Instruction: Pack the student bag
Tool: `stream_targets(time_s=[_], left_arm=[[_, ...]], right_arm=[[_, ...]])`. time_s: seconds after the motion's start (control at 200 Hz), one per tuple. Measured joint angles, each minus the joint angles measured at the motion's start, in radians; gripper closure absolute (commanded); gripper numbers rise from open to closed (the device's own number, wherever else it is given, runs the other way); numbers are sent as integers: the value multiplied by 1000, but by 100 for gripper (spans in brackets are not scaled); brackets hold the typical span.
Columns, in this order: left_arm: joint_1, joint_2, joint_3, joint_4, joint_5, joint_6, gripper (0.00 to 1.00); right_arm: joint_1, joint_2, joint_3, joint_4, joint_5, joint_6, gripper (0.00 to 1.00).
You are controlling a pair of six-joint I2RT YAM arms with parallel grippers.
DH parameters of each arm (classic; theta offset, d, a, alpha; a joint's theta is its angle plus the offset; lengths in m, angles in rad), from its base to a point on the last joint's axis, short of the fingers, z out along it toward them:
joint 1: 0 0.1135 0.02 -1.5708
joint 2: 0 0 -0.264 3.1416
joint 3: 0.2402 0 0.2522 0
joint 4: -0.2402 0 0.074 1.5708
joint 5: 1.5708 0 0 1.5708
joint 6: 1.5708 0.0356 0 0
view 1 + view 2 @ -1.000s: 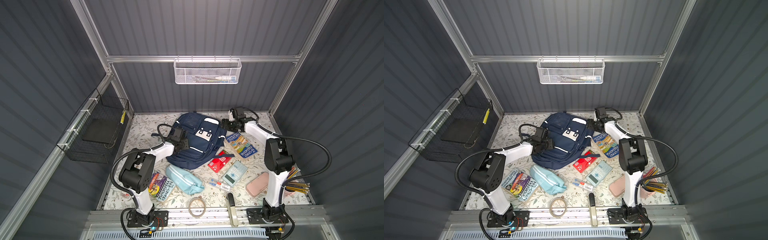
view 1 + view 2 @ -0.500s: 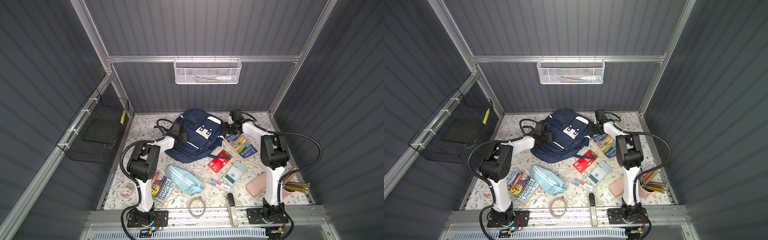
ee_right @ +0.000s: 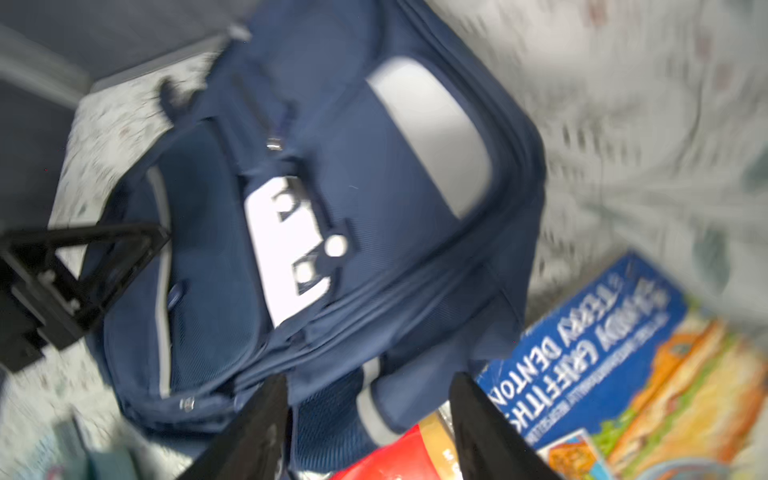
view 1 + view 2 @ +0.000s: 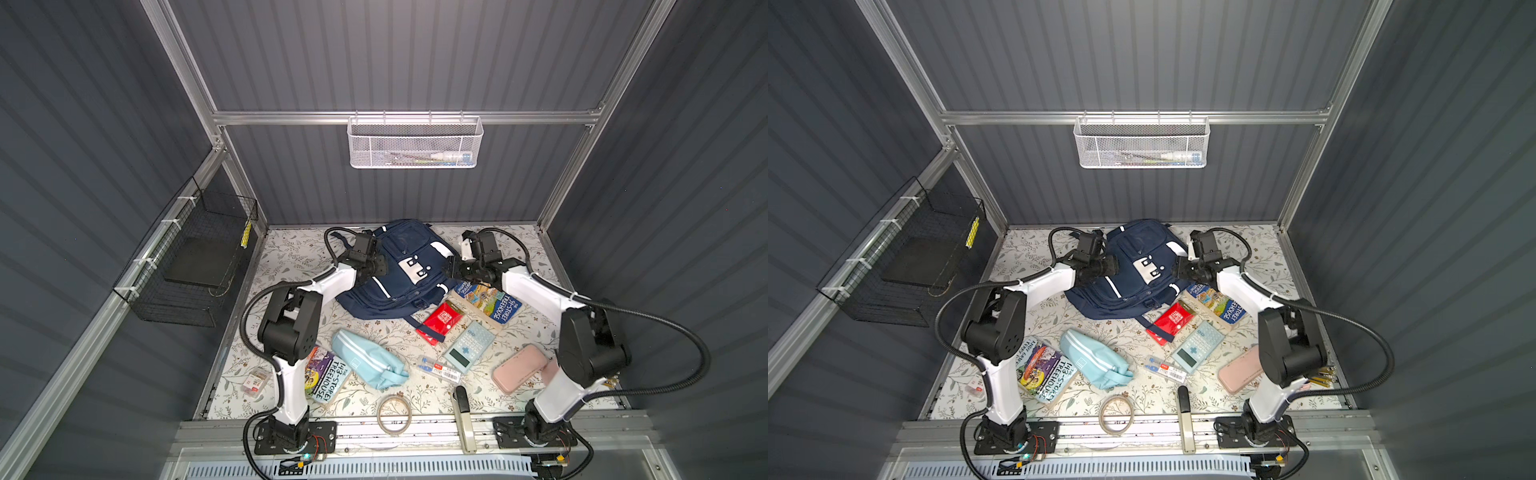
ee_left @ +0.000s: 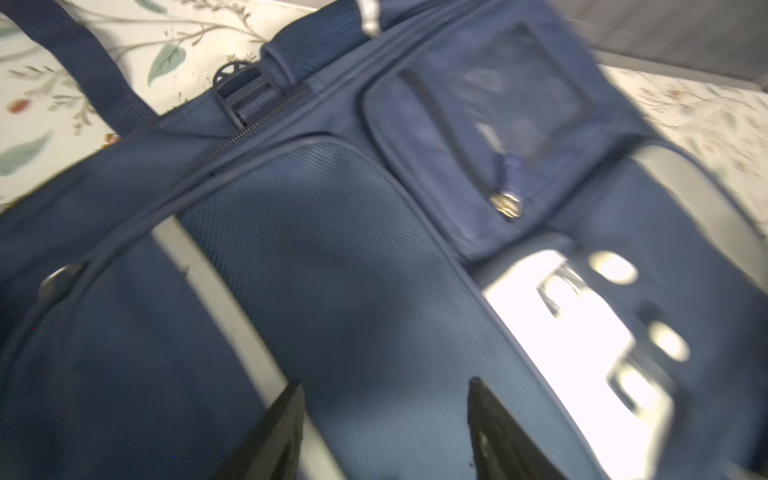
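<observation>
The left pincer [image 4: 379, 266] and the right pincer [image 4: 452, 268] stand on opposite flanks of the student bag [image 4: 405, 266], which lies between them, front pockets up, close to the back wall. A second ago the bag lay less aslant and the right pincer sat up by its far corner. Since then the bag has been turned and pushed back a little, and the right pincer has come down its side to face the left one across the fabric.

Both pincers are open and empty. In the left wrist view the fingers [image 5: 282, 432] stand apart with the front pocket just ahead of them. In the right wrist view the fingers [image 3: 257, 432] are spread too — the bag's lower corner lies just beyond the tips, with a blue book [image 3: 623, 365] close beside them and a red packet [image 3: 395, 461] underneath.

This reads as a turning step: the bag has been repositioned and let go. No zip that shows looks open, and the light blue pouch [image 4: 368, 361], calculator [image 4: 467, 347] and pink pencil case [image 4: 519, 368] lie well behind both pincers, towards the arm bases. So nothing is packed yet. A zip pull [image 5: 505, 201] lies some way ahead of the left pincer — a likely next target.
</observation>
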Motion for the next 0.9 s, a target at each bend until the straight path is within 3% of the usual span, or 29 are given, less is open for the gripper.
stream_targets(time_s=[0.065,0.22,0.34,0.505,0.72,0.82,0.841,0.886,0.901], left_arm=[[0,-97,-40,-12,15,1,35],[-3,-312,-173,-8,78,-21,33],[-19,-405,-279,-3,137,-60,34],[-42,-462,-394,-16,195,-111,36],[-46,-519,-452,-6,225,-153,38],[-46,-524,-467,14,237,-165,38],[-46,-524,-470,16,239,-168,38],[-46,-524,-476,20,242,-172,38],[-46,-524,-478,20,243,-172,39]], right_arm=[[2,-65,-49,37,-38,-202,24],[3,-101,-76,17,-149,-663,26],[53,-54,-70,-19,-129,-930,31],[129,47,-50,-87,-98,-1151,36],[130,144,-39,-84,-9,-1279,42],[144,193,-39,-36,39,-1321,60],[149,203,-39,-29,48,-1340,67],[157,214,-37,-24,64,-1343,96],[159,217,-36,-21,69,-1347,100]])
